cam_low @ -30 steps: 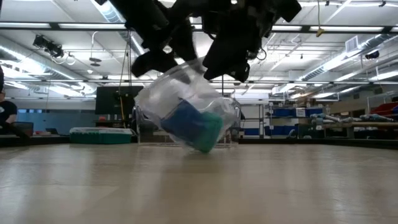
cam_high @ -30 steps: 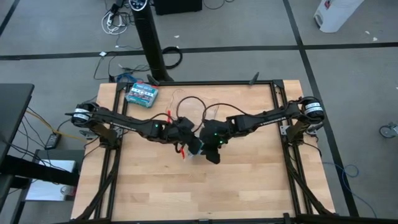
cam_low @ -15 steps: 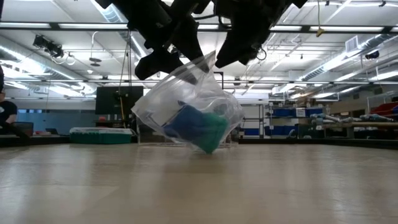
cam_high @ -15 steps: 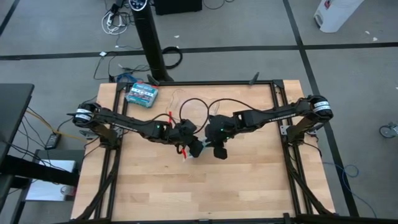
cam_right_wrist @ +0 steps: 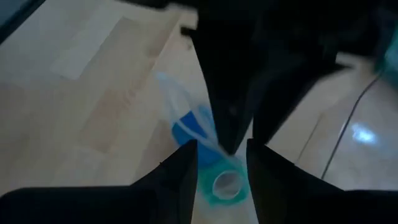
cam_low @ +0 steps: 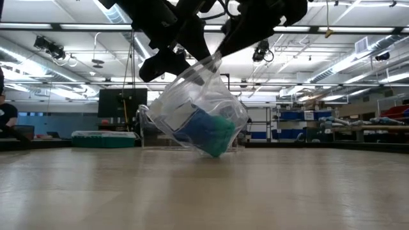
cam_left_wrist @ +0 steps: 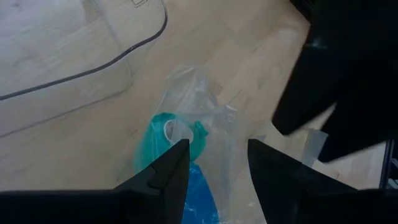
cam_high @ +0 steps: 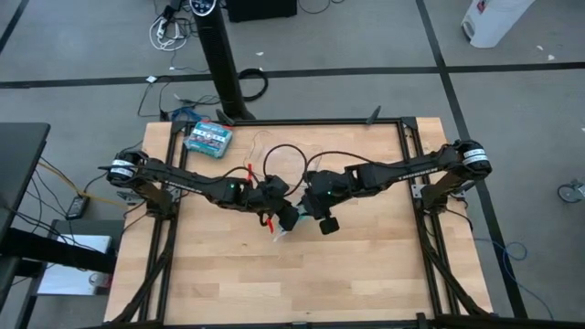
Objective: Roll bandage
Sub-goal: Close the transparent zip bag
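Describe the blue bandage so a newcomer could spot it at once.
Look to the middle of the wooden table, where both arms meet over a clear plastic bag. The bandage is the bright blue bundle at the bag's bottom, beside a teal-green roll.

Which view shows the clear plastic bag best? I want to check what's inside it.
The low view: the clear plastic bag shows in full side profile, with the blue bandage and a teal roll inside. The left wrist view shows its rumpled top and contents, the right wrist view only a sliver, the high view almost nothing beneath the arms.
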Tool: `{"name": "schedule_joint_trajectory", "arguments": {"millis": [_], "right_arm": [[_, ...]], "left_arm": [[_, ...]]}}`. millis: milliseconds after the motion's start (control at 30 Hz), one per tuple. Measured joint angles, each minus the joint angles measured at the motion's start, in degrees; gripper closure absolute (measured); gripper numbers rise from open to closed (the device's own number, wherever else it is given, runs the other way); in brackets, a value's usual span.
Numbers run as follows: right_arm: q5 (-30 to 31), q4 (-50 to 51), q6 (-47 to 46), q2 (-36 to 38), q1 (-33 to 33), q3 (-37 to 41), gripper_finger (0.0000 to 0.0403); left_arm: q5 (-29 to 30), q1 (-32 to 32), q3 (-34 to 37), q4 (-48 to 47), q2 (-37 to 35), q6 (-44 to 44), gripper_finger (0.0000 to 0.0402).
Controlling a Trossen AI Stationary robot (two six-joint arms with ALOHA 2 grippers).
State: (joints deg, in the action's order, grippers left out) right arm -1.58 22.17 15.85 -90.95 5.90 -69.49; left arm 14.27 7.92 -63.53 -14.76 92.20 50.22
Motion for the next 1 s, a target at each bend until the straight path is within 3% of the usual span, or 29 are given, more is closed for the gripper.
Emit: {"name": "schedule_joint_trajectory", "arguments": {"millis": [300, 433, 633, 800, 1000], "right_arm": [[0.53, -1.37, 4.64, -0.78, 0.14, 0.07, 0.0271], [2.00, -1.27, 4.77, -0.78, -0.54, 0.04, 0.0304], [-1.88, -1.06, 4.86, -0.78, -1.90, 0.04, 0.0392], [-3.77, -0.35, 4.03, -0.78, -2.39, 0.04, 0.0399], [-4.11, 2.94, -3.30, 1.78, -2.31, 0.07, 0.0402]], "left_arm": [[0.02, -0.04, 0.00, 0.52, -0.02, 0.63, 0.0231], [0.10, -0.04, 0.00, 0.89, -0.02, 1.11, 0.0231], [0.26, -0.04, 0.00, 1.53, -0.02, 1.47, 0.0231], [0.62, -0.04, 0.00, 1.57, -0.04, 2.31, 0.0231], [-0.92, -0.07, 0.00, -0.80, -1.04, 2.72, 0.0231]]}}
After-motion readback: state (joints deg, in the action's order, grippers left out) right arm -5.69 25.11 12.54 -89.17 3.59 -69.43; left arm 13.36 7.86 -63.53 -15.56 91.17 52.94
